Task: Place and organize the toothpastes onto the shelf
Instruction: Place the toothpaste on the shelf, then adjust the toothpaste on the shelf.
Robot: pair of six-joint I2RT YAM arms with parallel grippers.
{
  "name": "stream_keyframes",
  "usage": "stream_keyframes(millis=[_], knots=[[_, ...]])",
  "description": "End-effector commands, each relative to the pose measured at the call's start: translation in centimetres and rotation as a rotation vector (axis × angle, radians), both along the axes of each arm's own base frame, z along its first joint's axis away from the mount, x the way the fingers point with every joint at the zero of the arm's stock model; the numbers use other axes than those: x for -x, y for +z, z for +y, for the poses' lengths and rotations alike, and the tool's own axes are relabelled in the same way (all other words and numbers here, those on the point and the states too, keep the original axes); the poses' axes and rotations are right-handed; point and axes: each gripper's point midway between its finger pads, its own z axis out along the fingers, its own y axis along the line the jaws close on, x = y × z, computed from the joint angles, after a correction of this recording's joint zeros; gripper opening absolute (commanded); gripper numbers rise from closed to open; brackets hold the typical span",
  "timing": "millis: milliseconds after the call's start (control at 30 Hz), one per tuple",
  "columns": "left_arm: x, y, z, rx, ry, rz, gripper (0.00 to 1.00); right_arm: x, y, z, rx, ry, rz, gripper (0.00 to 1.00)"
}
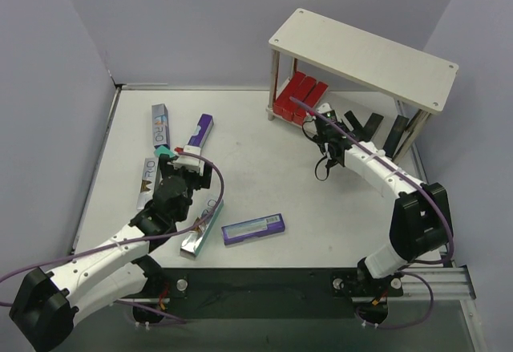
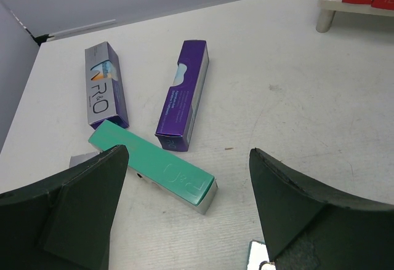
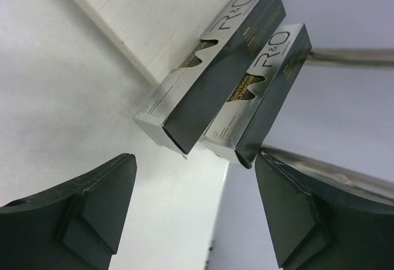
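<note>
**Desk:** Where is the left arm?

**Photographer:** The left gripper (image 2: 188, 153) hangs over the left half of the white worktop (image 1: 264, 159), jaws spread wide and holding nothing. A teal carton (image 2: 154, 165) lies flat on the worktop in the gap ahead of the fingers and touches neither of them.

**Desk:** What lies around it?

**Photographer:** Just beyond the teal carton, a purple carton (image 2: 183, 95) and a silver-and-purple carton (image 2: 104, 85) lie flat, apart from each other. Seen from above, a second purple carton (image 1: 253, 228) with a silver face lies alone nearer the arm bases. A teal-edged silver carton (image 1: 200, 232) is just to its left, and another silver carton (image 1: 146, 182) shows beside the left arm.

**Desk:** And the shelf?

**Photographer:** The shelf (image 1: 361, 55) stands at the far right of the worktop. Red cartons (image 1: 300, 95) are packed together at the left end of its lower tier. Further black cartons (image 1: 397, 134) stand at differing angles under the right end of the top board.

**Desk:** The right arm?

**Photographer:** The right gripper (image 3: 196, 157) is held at the lower tier, jaws apart and empty. It faces two black-and-silver cartons (image 3: 209, 79) lying side by side with a gap between them, by the edge of the pale board. How far they rest on that board cannot be told.
</note>
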Motion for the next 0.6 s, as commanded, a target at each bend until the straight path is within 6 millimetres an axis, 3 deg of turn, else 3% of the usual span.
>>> stream_keyframes(millis=[0, 267, 567], knots=[[-0.3, 2.6, -0.4, 0.049, -0.013, -0.052, 0.91, 0.1, -0.2, -0.2, 0.167, 0.170, 0.187, 0.79], [-0.1, 2.8, -0.4, 0.051, -0.017, -0.054, 0.91, -1.1, -2.2, 0.3, 0.212, 0.232, 0.293, 0.73], [-0.1, 3.0, -0.5, 0.054, -0.019, -0.058, 0.91, -2.1, -3.7, -1.2, 0.277, 0.202, 0.359, 0.65]])
